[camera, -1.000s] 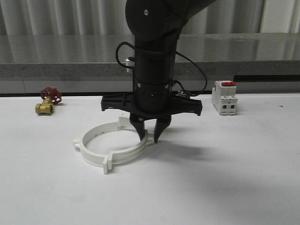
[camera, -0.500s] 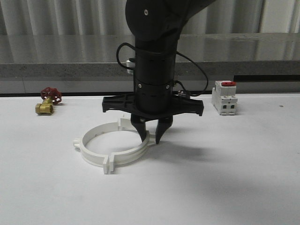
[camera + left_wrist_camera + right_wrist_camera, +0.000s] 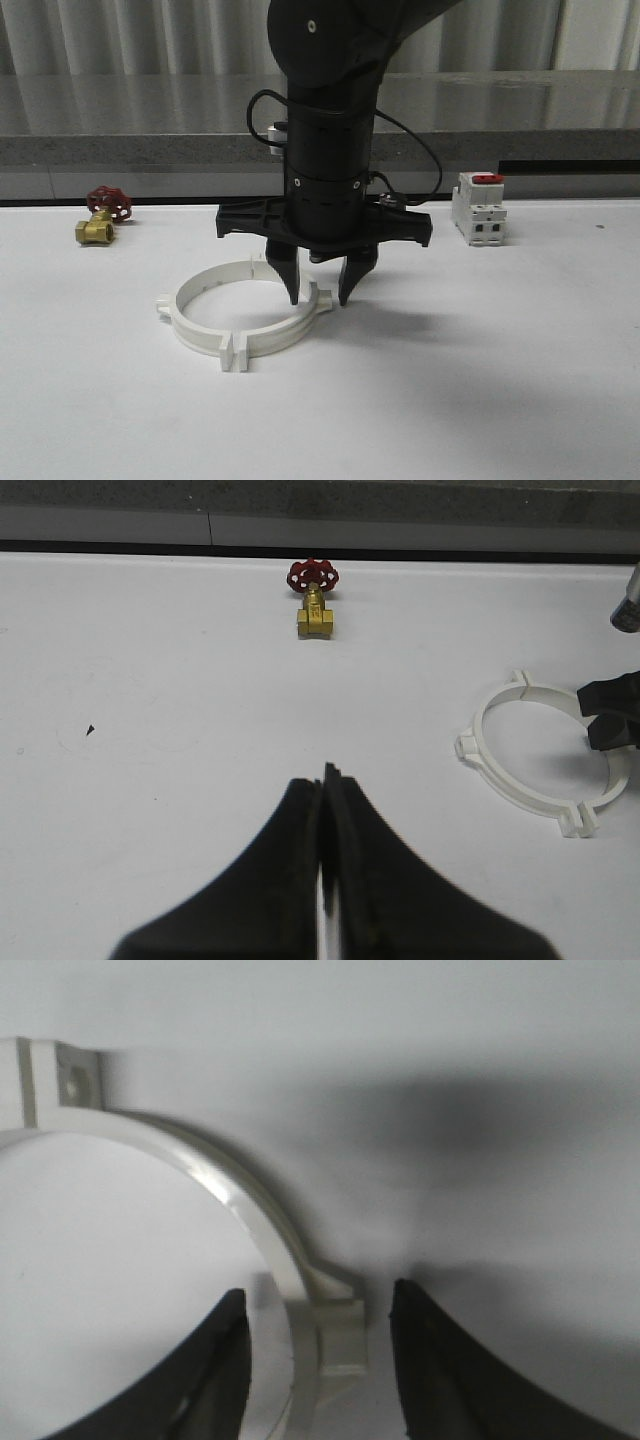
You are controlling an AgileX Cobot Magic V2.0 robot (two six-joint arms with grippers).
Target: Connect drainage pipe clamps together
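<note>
Spread wider than half a second ago, right claw (image 3: 318, 297) now straddling the right rim of the drainage pipe clamps (image 3: 240, 318), joined as a ring on the worktop (image 3: 480, 380); left claw (image 3: 325, 810) pressed together, well apart.

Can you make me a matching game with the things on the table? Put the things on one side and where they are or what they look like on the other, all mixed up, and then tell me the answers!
Things:
1. valve
2. breaker
3. pipe clamps
4. left end effector

Descriptions:
A. white box with a red switch, on the right side of the table
B. black fingers pressed shut, holding nothing
C. brass body with a red handwheel, on the left side of the table
D. two white half-rings lying together as a ring

Pairs: 1-C, 2-A, 3-D, 4-B
</note>
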